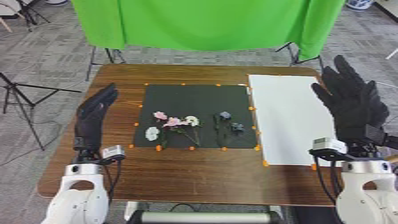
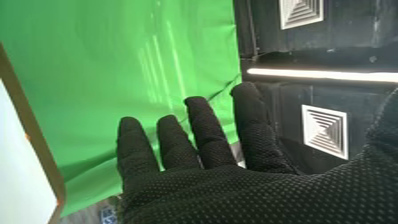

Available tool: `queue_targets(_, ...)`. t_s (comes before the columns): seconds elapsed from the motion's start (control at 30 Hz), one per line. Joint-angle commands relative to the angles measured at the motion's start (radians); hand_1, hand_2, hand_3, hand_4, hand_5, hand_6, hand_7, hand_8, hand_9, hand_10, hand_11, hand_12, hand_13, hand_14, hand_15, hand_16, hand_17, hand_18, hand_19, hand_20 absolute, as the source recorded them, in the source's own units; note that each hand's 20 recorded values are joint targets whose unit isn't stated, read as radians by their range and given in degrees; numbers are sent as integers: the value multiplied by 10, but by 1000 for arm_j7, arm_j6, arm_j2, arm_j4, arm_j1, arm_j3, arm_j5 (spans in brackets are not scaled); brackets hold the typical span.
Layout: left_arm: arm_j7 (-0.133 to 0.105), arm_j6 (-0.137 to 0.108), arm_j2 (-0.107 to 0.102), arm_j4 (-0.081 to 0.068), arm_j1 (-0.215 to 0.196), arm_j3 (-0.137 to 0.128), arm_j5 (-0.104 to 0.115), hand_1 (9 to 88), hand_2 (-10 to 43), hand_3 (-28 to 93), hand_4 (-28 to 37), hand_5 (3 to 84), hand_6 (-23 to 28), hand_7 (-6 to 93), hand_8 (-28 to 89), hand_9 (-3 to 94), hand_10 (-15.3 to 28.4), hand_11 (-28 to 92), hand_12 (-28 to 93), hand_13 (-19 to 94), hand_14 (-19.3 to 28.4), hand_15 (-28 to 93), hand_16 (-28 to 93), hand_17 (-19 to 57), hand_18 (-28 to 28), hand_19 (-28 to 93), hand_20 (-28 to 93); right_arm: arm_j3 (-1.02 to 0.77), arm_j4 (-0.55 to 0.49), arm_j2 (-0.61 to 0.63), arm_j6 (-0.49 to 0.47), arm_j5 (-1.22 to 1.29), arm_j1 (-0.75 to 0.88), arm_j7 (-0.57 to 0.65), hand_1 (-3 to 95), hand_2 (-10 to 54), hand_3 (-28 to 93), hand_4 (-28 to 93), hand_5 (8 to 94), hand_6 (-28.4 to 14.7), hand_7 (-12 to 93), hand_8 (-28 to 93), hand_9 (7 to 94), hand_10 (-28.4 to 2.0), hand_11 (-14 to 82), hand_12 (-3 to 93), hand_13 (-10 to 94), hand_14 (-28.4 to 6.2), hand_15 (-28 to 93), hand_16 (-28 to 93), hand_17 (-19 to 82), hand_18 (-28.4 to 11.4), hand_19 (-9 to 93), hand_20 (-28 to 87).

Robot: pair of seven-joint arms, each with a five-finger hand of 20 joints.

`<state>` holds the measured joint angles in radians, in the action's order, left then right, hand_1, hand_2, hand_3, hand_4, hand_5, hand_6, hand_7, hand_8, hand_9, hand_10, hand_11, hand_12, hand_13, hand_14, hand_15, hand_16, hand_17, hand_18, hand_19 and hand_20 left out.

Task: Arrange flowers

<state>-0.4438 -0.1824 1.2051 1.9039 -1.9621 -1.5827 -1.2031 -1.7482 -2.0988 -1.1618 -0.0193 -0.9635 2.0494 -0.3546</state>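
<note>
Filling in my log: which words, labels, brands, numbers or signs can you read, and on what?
None can be read.
White box at the left wrist: any marks are too small to read.
White box at the right wrist: likewise.
Dark mat and white sheet: no words I can make out.

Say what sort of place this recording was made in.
Probably a robotics lab or indoor recording studio: a green backdrop hangs beyond the wooden table, a black tripod stands off to the left, and grey carpet covers the floor.
</note>
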Motion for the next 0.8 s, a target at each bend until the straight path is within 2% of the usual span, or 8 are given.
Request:
queue_targets(0.03, -5, 21, 66, -3, 10, 1, -20, 236, -92, 691, -282, 447, 28, 96, -75, 413, 123, 141, 102, 346, 152, 121, 5, 88, 100, 104, 155, 1, 27, -8, -48, -8, -27, -11, -21, -82, 736, -220, 348, 8, 50, -66, 300, -126, 13, 93, 161, -145, -53, 174, 56, -153, 38, 191)
queue_targets(0.2, -31, 11, 100, -8, 19, 22, -24, 247, -95, 689, -280, 450, 26, 101, -77, 417, 123, 144, 101, 352, 152, 127, -2, 93, 104, 112, 156, 5, 45, -1, -55, -31, -44, 6, -13, -80, 737, -216, 356, 6, 50, -67, 305, -127, 15, 94, 163, -146, -44, 171, 59, -152, 36, 195)
queue_targets(0.43, -43, 0, 86, -2, 7, 18, 2, 253, -95, 688, -278, 445, 21, 108, -79, 419, 123, 148, 101, 354, 150, 129, -6, 95, 104, 113, 155, 39, 69, 6, -22, -47, -53, 54, -12, -74, 733, -214, 357, 4, 48, -66, 314, -130, 18, 96, 169, -150, -35, 168, 65, -153, 35, 199)
queue_targets(0.53, -44, 5, 106, -2, 2, 14, 5, 254, -95, 689, -277, 445, 20, 109, -80, 419, 123, 150, 102, 354, 149, 129, -6, 97, 105, 117, 157, 39, 71, 21, -19, -39, -54, 50, -14, -74, 732, -214, 355, 3, 47, -66, 313, -131, 17, 96, 168, -150, -34, 166, 65, -153, 35, 200)
queue_targets(0.57, -49, 10, 103, -3, 6, 15, 14, 254, -95, 689, -277, 445, 20, 109, -80, 419, 123, 150, 102, 354, 149, 129, -6, 98, 104, 117, 158, 40, 73, 22, -13, -51, -57, 44, -16, -74, 734, -213, 355, 3, 46, -66, 314, -131, 18, 96, 168, -150, -33, 165, 66, -153, 35, 200)
queue_targets(0.63, -43, 14, 99, -5, 8, 11, 6, 254, -95, 689, -277, 445, 21, 110, -80, 419, 123, 150, 101, 355, 148, 130, -6, 99, 105, 117, 158, 36, 68, 11, -10, -62, -47, 41, -19, -72, 732, -215, 356, 2, 46, -65, 316, -131, 18, 97, 169, -149, -32, 164, 67, -154, 35, 201)
queue_targets(0.73, -49, 10, 86, 2, 5, 20, 33, 254, -95, 687, -279, 445, 21, 108, -80, 419, 123, 150, 101, 355, 148, 130, -7, 99, 104, 117, 159, 35, 67, 11, -17, -56, -42, 43, -21, -71, 732, -215, 358, 0, 45, -66, 320, -131, 20, 97, 173, -148, -29, 163, 70, -154, 36, 202)
queue_targets(0.8, -45, 8, 79, 9, -3, 13, 19, 254, -95, 688, -278, 446, 22, 108, -80, 419, 123, 150, 101, 355, 148, 131, -7, 99, 105, 117, 159, 43, 71, 16, -20, -56, -53, 40, -23, -69, 732, -214, 360, -1, 46, -66, 323, -131, 20, 97, 175, -147, -27, 163, 71, -155, 36, 202)
